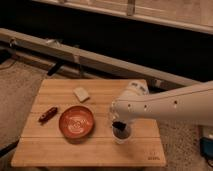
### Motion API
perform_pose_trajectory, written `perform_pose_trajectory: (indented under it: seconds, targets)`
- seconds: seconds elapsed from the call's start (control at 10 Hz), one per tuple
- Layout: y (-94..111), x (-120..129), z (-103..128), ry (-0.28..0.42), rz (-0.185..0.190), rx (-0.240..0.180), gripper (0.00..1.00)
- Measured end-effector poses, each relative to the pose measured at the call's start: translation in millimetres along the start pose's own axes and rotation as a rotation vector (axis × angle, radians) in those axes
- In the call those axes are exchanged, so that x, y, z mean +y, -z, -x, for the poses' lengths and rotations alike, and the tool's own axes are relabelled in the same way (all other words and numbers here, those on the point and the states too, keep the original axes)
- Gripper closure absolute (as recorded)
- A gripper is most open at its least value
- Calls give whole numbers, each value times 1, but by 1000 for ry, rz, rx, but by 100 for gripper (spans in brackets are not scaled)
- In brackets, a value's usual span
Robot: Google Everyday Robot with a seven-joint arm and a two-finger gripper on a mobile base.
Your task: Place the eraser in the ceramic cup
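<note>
The ceramic cup (123, 139), small and pale, stands on the wooden table (65, 152) just right of the orange bowl. My white arm reaches in from the right and bends down over it. The gripper (120, 128) hangs directly above the cup's mouth, its jaws just opening. A dark shape fills the cup's opening under the gripper. I cannot tell the eraser apart from the gripper's dark tip there. The arm hides the far side of the cup.
An orange-brown bowl (76, 121) sits left of the cup, with a clear gap between them. A beige square block (81, 93) lies behind the bowl and a dark red stick (48, 114) near the table's left edge. A dark wall with a metal rail runs behind.
</note>
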Motion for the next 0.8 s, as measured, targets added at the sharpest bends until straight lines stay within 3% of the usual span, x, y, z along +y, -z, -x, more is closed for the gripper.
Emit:
perform_pose_trajectory:
  seconds: [0.4,0.6,0.8]
  targets:
    - [0,0,0,1,0,0,33]
    - [0,0,0,0,0,0,20]
    - [0,0,0,0,0,0,20]
